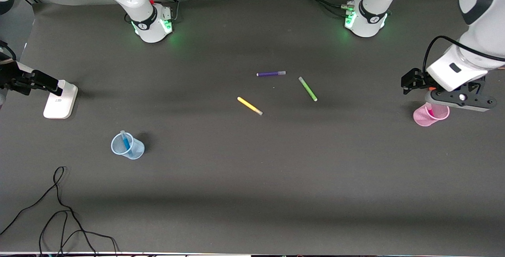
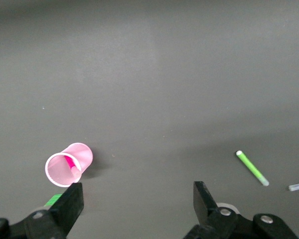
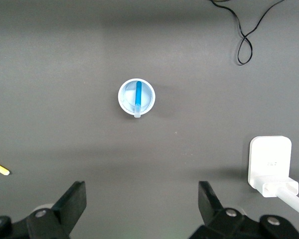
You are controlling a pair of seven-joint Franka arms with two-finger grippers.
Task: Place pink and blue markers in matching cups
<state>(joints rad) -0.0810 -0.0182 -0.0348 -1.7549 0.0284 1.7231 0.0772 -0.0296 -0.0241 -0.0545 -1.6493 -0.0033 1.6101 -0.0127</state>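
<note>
The pale blue cup (image 1: 128,146) stands toward the right arm's end of the table, with the blue marker (image 1: 126,141) upright in it. The right wrist view shows the cup (image 3: 136,97) and the marker (image 3: 138,96) from above. The pale pink cup (image 1: 430,115) stands at the left arm's end with the pink marker (image 1: 429,109) in it; both show in the left wrist view, cup (image 2: 68,164) and marker (image 2: 69,162). My left gripper (image 1: 459,99) hangs open and empty high above the pink cup (image 2: 138,201). My right gripper (image 1: 39,82) is open and empty (image 3: 142,199) over a white plug block.
A purple pen (image 1: 271,74), a green pen (image 1: 307,89) and a yellow pen (image 1: 249,105) lie in the middle of the table. A white plug block (image 1: 60,100) sits at the right arm's end. Black cables (image 1: 59,209) loop near the front edge.
</note>
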